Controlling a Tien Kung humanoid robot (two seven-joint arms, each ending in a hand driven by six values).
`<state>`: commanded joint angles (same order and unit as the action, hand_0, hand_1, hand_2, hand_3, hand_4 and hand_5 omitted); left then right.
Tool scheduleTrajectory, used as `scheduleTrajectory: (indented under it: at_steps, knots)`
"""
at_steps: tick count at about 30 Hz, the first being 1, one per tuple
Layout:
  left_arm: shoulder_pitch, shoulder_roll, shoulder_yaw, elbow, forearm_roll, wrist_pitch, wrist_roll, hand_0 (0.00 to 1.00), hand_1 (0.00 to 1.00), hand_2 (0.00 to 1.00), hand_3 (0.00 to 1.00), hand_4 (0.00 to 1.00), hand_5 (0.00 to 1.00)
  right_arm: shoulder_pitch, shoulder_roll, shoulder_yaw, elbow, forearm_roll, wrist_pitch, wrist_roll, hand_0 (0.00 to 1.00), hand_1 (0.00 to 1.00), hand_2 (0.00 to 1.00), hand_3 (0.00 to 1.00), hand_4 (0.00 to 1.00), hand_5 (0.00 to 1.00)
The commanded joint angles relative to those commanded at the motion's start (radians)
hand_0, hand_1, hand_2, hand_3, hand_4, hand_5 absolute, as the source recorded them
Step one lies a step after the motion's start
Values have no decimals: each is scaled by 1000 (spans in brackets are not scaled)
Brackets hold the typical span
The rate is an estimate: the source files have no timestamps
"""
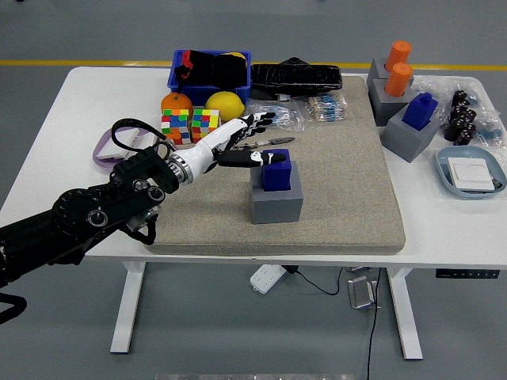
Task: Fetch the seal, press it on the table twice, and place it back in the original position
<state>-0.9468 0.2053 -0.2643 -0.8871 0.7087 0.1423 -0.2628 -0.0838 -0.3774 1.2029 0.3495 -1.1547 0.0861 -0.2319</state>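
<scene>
The left hand (247,141) hovers with fingers spread, gripping nothing, just left of the blue seal (276,171) seated upright in its grey block (277,203), pulling away after letting go of it.

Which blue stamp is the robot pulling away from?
Find the big tan mat on the white table. Near its middle stands a grey block with a dark blue seal on top. It alone is beside the left robot hand; the other blue one stands far right.
</scene>
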Motion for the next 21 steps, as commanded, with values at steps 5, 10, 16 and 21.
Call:
scheduleTrajectory:
  at_steps: [5,10,16,21]
  knots:
    - [-3,31,-49,19,-14,53,-44,998,998,998,998,998,658,1,2,6,0,0,-1,0,776,677,684,630,714,337]
    - [-7,73,-52,62,-43,96,-75,998,998,998,998,998,658,-1,3,10,-1,1,-1,0,776,677,684,630,714,337]
    - [12,117,-34,133,-57,130,-69,970,998,989,998,968,466,0,3,15,-1,1,-2,1,776,677,684,630,714,337]
    - [25,157,-8,217,-89,142,-59,939,994,970,984,947,410,4,3,19,-1,0,-4,1,776,678,684,630,715,337]
